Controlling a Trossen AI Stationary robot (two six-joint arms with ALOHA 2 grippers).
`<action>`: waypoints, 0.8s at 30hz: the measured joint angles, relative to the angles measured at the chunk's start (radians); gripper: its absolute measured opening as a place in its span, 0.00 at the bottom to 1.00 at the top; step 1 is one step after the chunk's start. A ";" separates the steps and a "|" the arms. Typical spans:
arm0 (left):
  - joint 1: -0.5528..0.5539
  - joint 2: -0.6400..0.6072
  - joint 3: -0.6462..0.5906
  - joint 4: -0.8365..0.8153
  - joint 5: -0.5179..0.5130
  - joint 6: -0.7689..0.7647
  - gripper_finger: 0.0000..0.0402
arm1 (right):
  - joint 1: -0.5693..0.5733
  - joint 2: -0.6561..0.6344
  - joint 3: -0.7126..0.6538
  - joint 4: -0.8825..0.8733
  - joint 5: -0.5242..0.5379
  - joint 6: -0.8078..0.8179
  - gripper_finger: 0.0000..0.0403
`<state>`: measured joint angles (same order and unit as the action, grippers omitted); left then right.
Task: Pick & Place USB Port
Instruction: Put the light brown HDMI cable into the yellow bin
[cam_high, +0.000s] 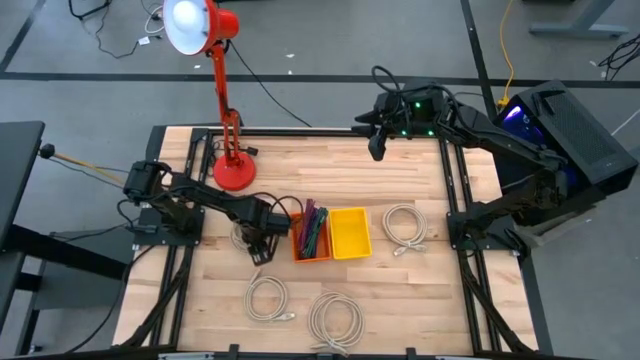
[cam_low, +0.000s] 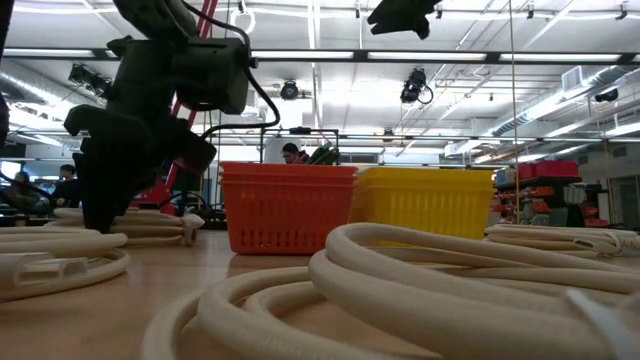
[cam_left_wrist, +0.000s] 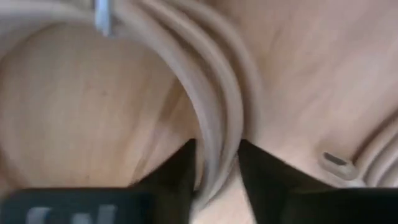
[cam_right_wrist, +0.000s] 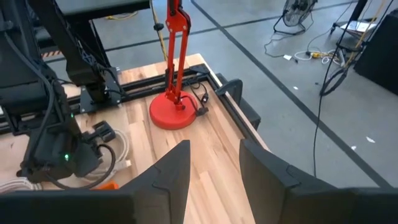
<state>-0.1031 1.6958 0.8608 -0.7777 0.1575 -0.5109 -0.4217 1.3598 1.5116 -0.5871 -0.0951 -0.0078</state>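
The left end effector (cam_left_wrist: 216, 177) straddles the coiled USB cable (cam_left_wrist: 211, 112).

**What my surfaces look like**

My left gripper (cam_left_wrist: 217, 171) has matt black plastic-looking fingers (cam_left_wrist: 177, 177) set either side of the smooth, rubbery beige coiled cable (cam_left_wrist: 208, 102). Below lies the pale wooden table top (cam_high: 420, 290), its planks satin smooth. The orange plastic mesh basket (cam_low: 287, 208) and yellow plastic mesh basket (cam_low: 428, 205) show ribbed walls. The red desk lamp (cam_high: 228, 125) looks like glossy painted metal.
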 joint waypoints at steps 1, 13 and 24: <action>0.001 0.000 0.000 0.008 0.008 0.004 0.19 | 0.000 0.000 0.000 0.007 0.000 0.000 0.35; 0.005 -0.099 0.105 -0.231 -0.199 -0.039 0.04 | 0.000 0.000 0.000 -0.029 0.000 0.000 0.35; 0.022 -0.435 0.407 -0.373 -0.598 -0.286 0.04 | 0.000 0.000 0.000 -0.085 -0.086 0.000 0.35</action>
<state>-0.0812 1.2605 1.2681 -1.1505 -0.4405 -0.7966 -0.4218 1.3598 1.5116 -0.6721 -0.1810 -0.0082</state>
